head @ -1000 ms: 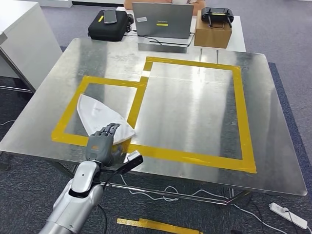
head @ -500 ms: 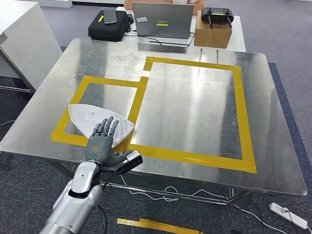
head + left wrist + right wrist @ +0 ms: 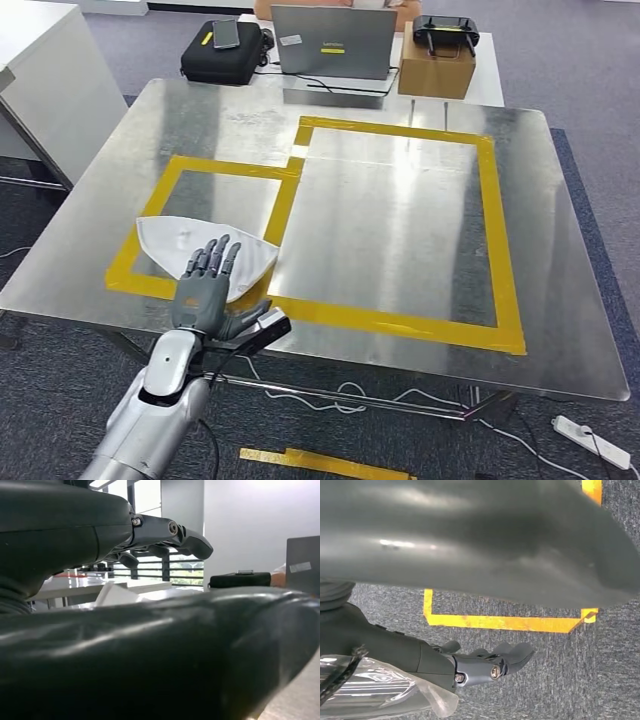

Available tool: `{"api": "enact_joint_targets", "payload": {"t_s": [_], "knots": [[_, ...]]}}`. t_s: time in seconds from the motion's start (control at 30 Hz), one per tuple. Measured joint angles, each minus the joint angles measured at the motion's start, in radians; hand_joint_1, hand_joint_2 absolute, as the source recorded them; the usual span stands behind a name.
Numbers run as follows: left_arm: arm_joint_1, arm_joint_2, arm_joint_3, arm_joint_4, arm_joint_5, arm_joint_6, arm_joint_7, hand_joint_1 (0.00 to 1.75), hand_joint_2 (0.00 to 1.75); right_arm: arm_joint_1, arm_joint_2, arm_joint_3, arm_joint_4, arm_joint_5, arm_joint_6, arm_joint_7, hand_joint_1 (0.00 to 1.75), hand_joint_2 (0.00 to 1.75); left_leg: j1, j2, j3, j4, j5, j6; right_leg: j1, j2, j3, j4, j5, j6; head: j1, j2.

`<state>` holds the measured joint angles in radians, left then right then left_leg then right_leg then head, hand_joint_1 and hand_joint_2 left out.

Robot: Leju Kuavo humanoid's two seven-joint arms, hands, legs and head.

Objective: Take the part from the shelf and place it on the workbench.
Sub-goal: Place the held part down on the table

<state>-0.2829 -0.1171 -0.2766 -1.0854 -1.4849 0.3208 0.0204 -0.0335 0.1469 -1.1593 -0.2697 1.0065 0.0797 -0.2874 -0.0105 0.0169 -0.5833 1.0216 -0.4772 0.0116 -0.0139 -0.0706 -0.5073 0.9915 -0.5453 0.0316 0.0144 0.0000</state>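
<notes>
Left hand point(image 3: 205, 292) at the near edge of the workbench point(image 3: 392, 250), fingers spread apart and stretched over the white part point(image 3: 198, 243), thumb out to the side; nothing gripped. Whether the fingertips touch the part or hover just above it: cannot tell. Part lying flat on the workbench, mostly inside the smaller yellow tape square point(image 3: 219, 170), its near tip crossing the tape line by the hand.

From the head view: the larger yellow tape rectangle point(image 3: 489, 230) adjoining the smaller square, farther from the hand; beyond the workbench's far edge a laptop point(image 3: 333, 42), a black case point(image 3: 220, 58) and a cardboard box point(image 3: 436, 62) on a second table.

From the left wrist view: left hand point(image 3: 166, 532) seen from close behind, dark fingers extended, a pale edge of the part point(image 3: 113, 594) beneath them.

From the right wrist view: right hand point(image 3: 486, 662) hanging over grey carpet marked with yellow floor tape point(image 3: 501, 622), fingers extended and loosely apart, nothing held.
</notes>
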Motion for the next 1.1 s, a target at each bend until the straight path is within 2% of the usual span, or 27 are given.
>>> {"api": "enact_joint_targets", "payload": {"t_s": [0.13, 0.17, 0.27, 0.33, 0.37, 0.43, 0.47, 0.5, 0.53, 0.57, 0.6, 0.63, 0.67, 0.7, 0.77, 0.8, 0.83, 0.87, 0.9, 0.97, 1.0, 1.03, 1.07, 1.1], "knots": [[0.000, 0.001, 0.000, -0.008, -0.008, 0.003, 0.001, 0.00, 0.00, 0.000, 0.000, -0.001, 0.000, 0.003, 0.000, -0.001, 0.00, 0.00, 0.000, 0.000, 0.000, 0.000, 0.000, 0.000, 0.000, 0.000, 0.000, 0.000, 0.000, 0.000, 0.000, 0.000], [0.000, 0.001, 0.001, -0.009, -0.009, 0.003, 0.001, 0.00, 0.00, -0.001, 0.001, -0.002, 0.000, 0.003, 0.000, -0.002, 0.00, 0.00, -0.002, 0.000, -0.001, 0.003, -0.002, 0.003, -0.002, -0.001, 0.000, -0.002, 0.001, 0.003, 0.000, 0.000], [0.000, 0.006, 0.004, -0.012, -0.012, 0.002, 0.003, 0.00, 0.00, -0.003, 0.003, -0.002, 0.000, 0.005, 0.001, -0.003, 0.00, 0.00, -0.005, -0.001, 0.001, -0.001, 0.002, 0.022, -0.005, -0.002, 0.005, -0.008, 0.007, 0.017, -0.001, 0.000], [-0.002, 0.007, 0.006, -0.015, -0.012, 0.000, 0.005, 0.00, 0.00, -0.005, 0.003, -0.002, 0.000, 0.009, 0.001, -0.004, 0.00, 0.00, 0.001, -0.002, 0.009, -0.023, 0.017, 0.034, -0.005, 0.019, -0.001, 0.006, -0.011, 0.022, 0.000, 0.000], [-0.004, 0.007, 0.007, -0.017, -0.012, -0.001, 0.006, 0.00, 0.00, -0.006, 0.003, -0.002, 0.000, 0.011, 0.001, -0.005, 0.00, 0.00, 0.005, -0.002, 0.012, -0.034, 0.023, 0.038, -0.006, 0.037, -0.016, 0.038, -0.035, 0.023, 0.001, 0.000], [-0.007, 0.006, 0.007, -0.017, -0.011, -0.003, 0.007, 0.00, 0.00, -0.005, 0.003, -0.003, 0.000, 0.013, 0.001, -0.006, 0.00, 0.00, 0.007, -0.005, 0.011, -0.039, 0.029, 0.042, -0.008, 0.064, -0.073, 0.163, -0.099, 0.026, 0.002, 0.000], [-0.005, 0.006, 0.007, -0.017, -0.011, -0.004, 0.007, 0.00, 0.00, -0.004, 0.003, -0.003, 0.000, 0.014, 0.001, -0.006, 0.00, 0.00, 0.008, -0.007, 0.009, -0.039, 0.029, 0.040, -0.009, 0.068, -0.104, 0.228, -0.122, 0.029, 0.002, 0.000], [-0.003, 0.006, 0.007, -0.017, -0.011, -0.005, 0.007, 0.00, 0.00, -0.003, 0.003, -0.003, 0.000, 0.015, 0.001, -0.006, 0.00, 0.00, 0.009, -0.009, 0.008, -0.038, 0.031, 0.038, -0.011, 0.069, -0.124, 0.268, -0.126, 0.033, 0.002, 0.000], [-0.001, 0.006, 0.007, -0.017, -0.011, -0.007, 0.007, 0.00, 0.00, -0.002, 0.003, -0.003, 0.000, 0.015, 0.001, -0.006, 0.00, 0.00, 0.011, -0.011, 0.007, -0.037, 0.031, 0.035, -0.014, 0.069, -0.125, 0.266, -0.108, 0.037, 0.002, 0.000], [-0.001, 0.006, 0.007, -0.017, -0.011, -0.008, 0.008, 0.00, 0.00, -0.002, 0.002, -0.004, 0.000, 0.015, 0.001, -0.006, 0.00, 0.00, 0.015, -0.014, 0.006, -0.034, 0.032, 0.030, -0.018, 0.069, -0.107, 0.224, -0.072, 0.042, 0.002, 0.000], [-0.001, 0.006, 0.007, -0.017, -0.011, -0.008, 0.008, 0.00, 0.00, -0.002, 0.002, -0.005, 0.000, 0.015, 0.001, -0.006, 0.00, 0.00, 0.019, -0.016, 0.004, -0.029, 0.030, 0.024, -0.024, 0.069, -0.076, 0.154, -0.033, 0.050, 0.002, 0.000], [-0.002, 0.006, 0.008, -0.018, -0.011, -0.009, 0.008, 0.00, 0.00, -0.003, 0.002, -0.006, 0.001, 0.016, 0.001, -0.006, 0.00, 0.00, 0.020, -0.019, 0.000, -0.022, 0.029, 0.015, -0.026, 0.072, -0.041, 0.090, -0.005, 0.056, 0.005, 0.000], [-0.002, 0.006, 0.008, -0.018, -0.011, -0.010, 0.008, 0.00, 0.00, -0.004, 0.003, -0.007, 0.001, 0.016, 0.001, -0.006, 0.00, 0.00, 0.020, -0.022, -0.006, -0.014, 0.029, 0.006, -0.028, 0.076, -0.019, 0.045, 0.010, 0.056, 0.008, 0.000], [-0.003, 0.006, 0.008, -0.018, -0.010, -0.010, 0.009, 0.00, 0.00, -0.005, 0.004, -0.008, 0.002, 0.016, 0.002, -0.006, 0.00, 0.00, 0.018, -0.025, -0.013, -0.005, 0.030, -0.002, -0.028, 0.080, -0.009, 0.024, 0.011, 0.051, 0.010, 0.000], [-0.003, 0.007, 0.008, -0.019, -0.010, -0.011, 0.009, 0.00, 0.00, -0.006, 0.005, -0.009, 0.002, 0.017, 0.003, -0.005, 0.00, 0.00, 0.016, -0.029, -0.023, 0.003, 0.036, -0.012, -0.027, 0.082, -0.017, 0.028, 0.009, 0.031, 0.011, 0.000], [-0.003, 0.008, 0.008, -0.019, -0.010, -0.011, 0.009, 0.00, 0.00, -0.006, 0.005, -0.010, 0.002, 0.017, 0.004, -0.005, 0.00, 0.00, 0.017, -0.030, -0.027, 0.007, 0.034, -0.017, -0.027, 0.079, -0.022, 0.029, 0.010, 0.021, 0.010, 0.000], [-0.003, 0.008, 0.008, -0.019, -0.010, -0.011, 0.009, 0.00, 0.00, -0.006, 0.005, -0.011, 0.002, 0.017, 0.004, -0.005, 0.00, 0.00, 0.019, -0.029, -0.033, 0.019, 0.018, -0.020, -0.027, 0.077, -0.027, 0.030, 0.014, 0.012, 0.009, 0.000], [-0.003, 0.009, 0.008, -0.019, -0.010, -0.011, 0.009, 0.00, 0.00, -0.007, 0.005, -0.011, 0.002, 0.017, 0.004, -0.005, 0.00, 0.00, 0.021, -0.027, -0.045, 0.051, -0.012, -0.024, -0.026, 0.074, -0.034, 0.030, 0.020, 0.002, 0.008, 0.000], [-0.003, 0.009, 0.008, -0.019, -0.010, -0.011, 0.009, 0.00, 0.00, -0.008, 0.005, -0.012, 0.002, 0.017, 0.005, -0.006, 0.00, 0.00, 0.021, -0.025, -0.064, 0.104, -0.055, -0.027, -0.024, 0.071, -0.042, 0.030, 0.026, -0.007, 0.007, 0.000], [-0.003, 0.009, 0.008, -0.019, -0.010, -0.011, 0.009, 0.00, 0.00, -0.008, 0.005, -0.013, 0.002, 0.017, 0.005, -0.006, 0.00, 0.00, 0.021, -0.024, -0.104, 0.237, -0.136, -0.030, -0.018, 0.065, -0.060, 0.030, 0.039, -0.018, 0.006, 0.000], [-0.002, 0.009, 0.008, -0.019, -0.010, -0.011, 0.009, 0.00, 0.00, -0.008, 0.005, -0.014, 0.002, 0.017, 0.005, -0.006, 0.00, 0.00, 0.021, -0.024, -0.112, 0.282, -0.154, -0.028, -0.014, 0.063, -0.069, 0.031, 0.045, -0.021, 0.006, 0.000], [-0.002, 0.010, 0.008, -0.019, -0.010, -0.011, 0.009, 0.00, 0.00, -0.008, 0.005, -0.015, 0.002, 0.017, 0.005, -0.006, 0.00, 0.00, 0.020, -0.024, -0.102, 0.291, -0.151, -0.023, -0.010, 0.061, -0.077, 0.031, 0.051, -0.022, 0.007, 0.000], [-0.001, 0.011, 0.008, -0.019, -0.010, -0.011, 0.009, 0.00, 0.00, -0.009, 0.005, -0.015, 0.002, 0.017, 0.005, -0.006, 0.00, 0.00, 0.018, -0.024, -0.073, 0.261, -0.131, -0.016, -0.006, 0.060, -0.084, 0.031, 0.057, -0.023, 0.007, 0.000], [-0.002, 0.011, 0.008, -0.019, -0.010, -0.011, 0.009, 0.00, 0.00, -0.010, 0.005, -0.016, 0.002, 0.017, 0.005, -0.006, 0.00, 0.00, 0.014, -0.024, -0.028, 0.197, -0.103, -0.005, -0.002, 0.059, -0.089, 0.031, 0.063, -0.023, 0.007, 0.000]]}}
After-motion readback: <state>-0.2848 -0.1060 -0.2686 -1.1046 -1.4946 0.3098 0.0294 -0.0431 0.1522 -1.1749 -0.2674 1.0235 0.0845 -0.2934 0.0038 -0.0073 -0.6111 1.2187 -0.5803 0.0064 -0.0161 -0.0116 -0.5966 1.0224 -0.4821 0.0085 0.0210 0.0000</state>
